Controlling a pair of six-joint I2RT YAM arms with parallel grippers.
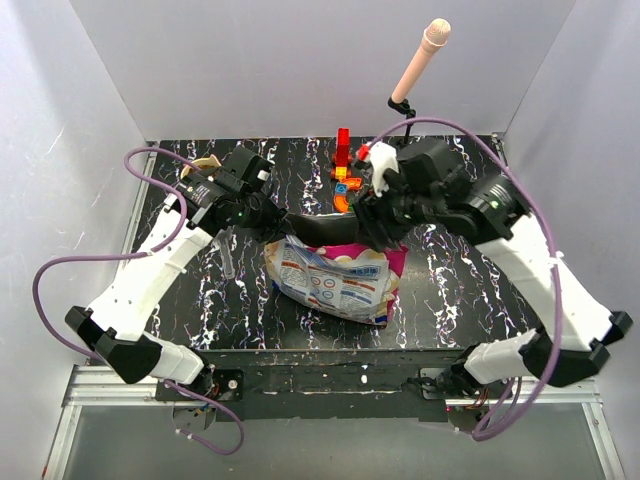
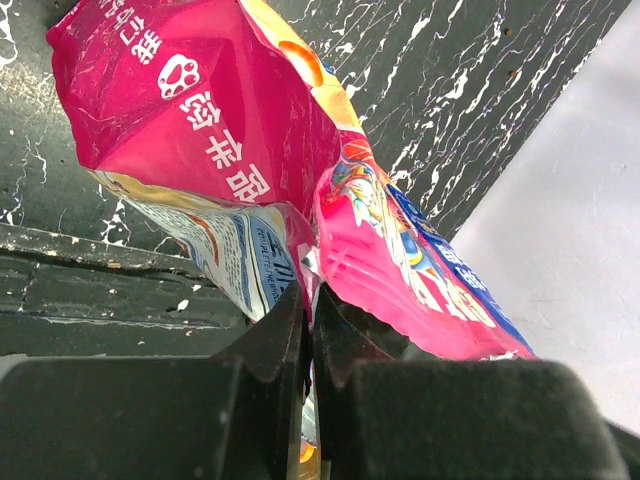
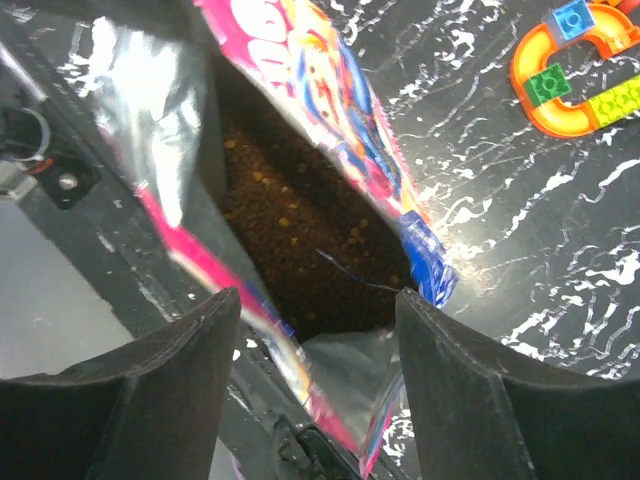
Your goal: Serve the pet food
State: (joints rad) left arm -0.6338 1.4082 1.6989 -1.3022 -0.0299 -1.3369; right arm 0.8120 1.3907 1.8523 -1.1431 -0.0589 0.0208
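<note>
While both arms lean in, tabletop (image 1: 450, 290): dark, white-veined.
Bag (image 1: 335, 280): standing mid-tabletop, mouth open at its top.
Left gripper (image 2: 311, 300): clamped on the bag's pink edge.
Right gripper (image 3: 315, 300): jaws wide apart over the bag's mouth.
Pet food (image 3: 290, 230): brown kibble inside the bag.
Toy blocks (image 1: 343, 165): just behind the bag.

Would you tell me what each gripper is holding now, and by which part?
Left gripper pinches the pet food bag by its edge; right gripper is open, holding nothing.
</note>
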